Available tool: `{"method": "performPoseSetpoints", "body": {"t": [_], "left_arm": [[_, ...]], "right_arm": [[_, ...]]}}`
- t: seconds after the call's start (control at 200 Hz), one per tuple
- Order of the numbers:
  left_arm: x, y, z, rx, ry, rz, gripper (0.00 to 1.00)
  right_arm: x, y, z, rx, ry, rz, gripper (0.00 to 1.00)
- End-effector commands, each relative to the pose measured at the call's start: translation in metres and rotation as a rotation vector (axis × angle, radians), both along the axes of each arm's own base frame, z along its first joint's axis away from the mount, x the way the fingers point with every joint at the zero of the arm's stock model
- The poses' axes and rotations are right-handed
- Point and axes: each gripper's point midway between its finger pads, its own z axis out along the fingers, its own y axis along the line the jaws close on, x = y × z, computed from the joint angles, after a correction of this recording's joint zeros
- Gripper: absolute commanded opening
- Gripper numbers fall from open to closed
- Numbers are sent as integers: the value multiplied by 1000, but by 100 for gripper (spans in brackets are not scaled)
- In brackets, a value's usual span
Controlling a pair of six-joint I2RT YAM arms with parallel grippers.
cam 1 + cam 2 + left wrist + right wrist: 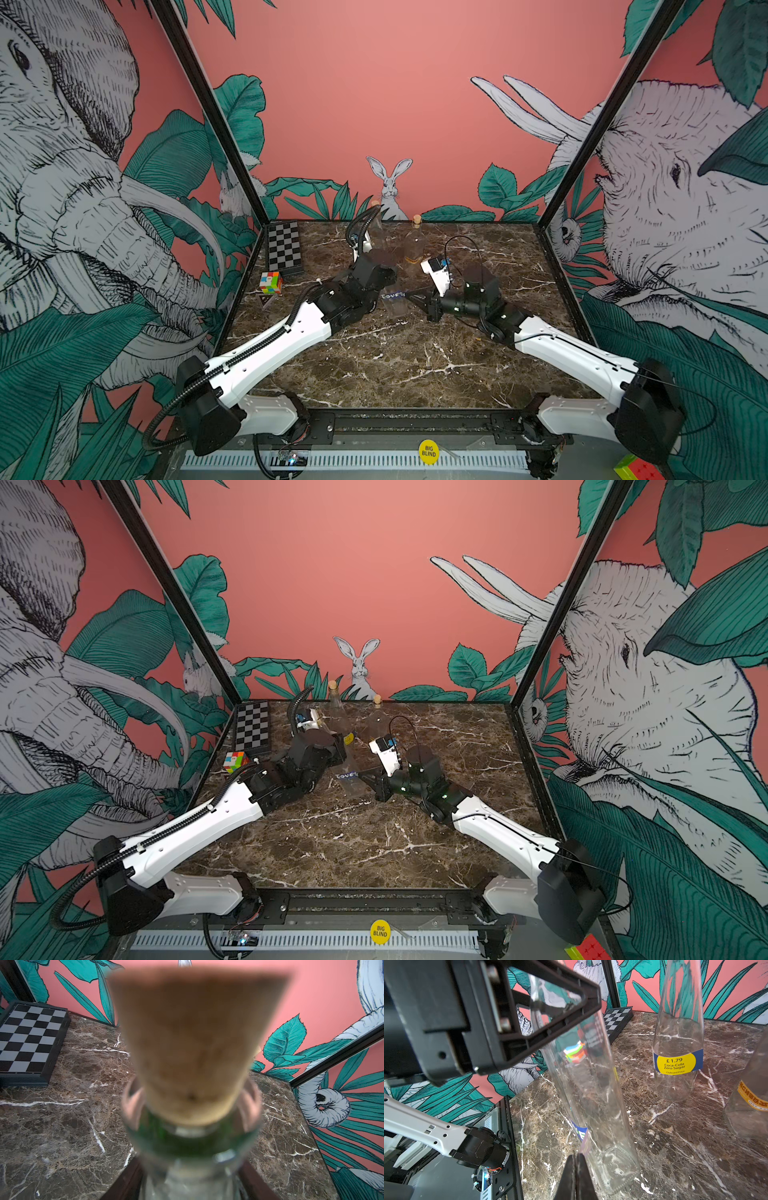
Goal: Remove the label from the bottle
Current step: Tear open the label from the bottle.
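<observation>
Two robot arms work on a clear glass bottle (591,1084) near the middle of a brown marble tabletop (685,1157); the bottle leans, its base clear of the marble and its cork (197,1039) uppermost. The left gripper (384,271) is clamped round the bottle's upper part, below the neck, steadying it. Low on the glass sits a blue label (580,1131) with white lettering; one edge looks lifted, and that loose flap runs into the tips of the right gripper (576,1159), whose jaws are pressed together on it.

The step in hand, as I judge it, is the peel itself: the edge is caught; most of the band is not yet off the glass. The next move calls for the right arm to draw the flap away round the bottle's curve, gently enough not to tear it, while the left grip resists the pull so the bottle does not turn.

Behind stand a second bottle (678,1022) with a yellow Coca-Cola price sticker and a third bottle (749,1126) with an orange band; neither is touched.
</observation>
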Motion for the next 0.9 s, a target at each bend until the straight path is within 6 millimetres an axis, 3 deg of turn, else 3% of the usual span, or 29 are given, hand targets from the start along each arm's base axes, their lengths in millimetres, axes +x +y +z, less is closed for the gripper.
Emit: {"method": "performPoseSetpoints", "body": {"t": [0.0, 0.895], "left_arm": [[4, 6, 28, -51, -58, 58, 0], [8, 16, 28, -38, -67, 146, 0]], "right_arm": [[1, 6, 10, 36, -32, 9, 0], [-6, 24, 15, 58, -28, 27, 0]]}}
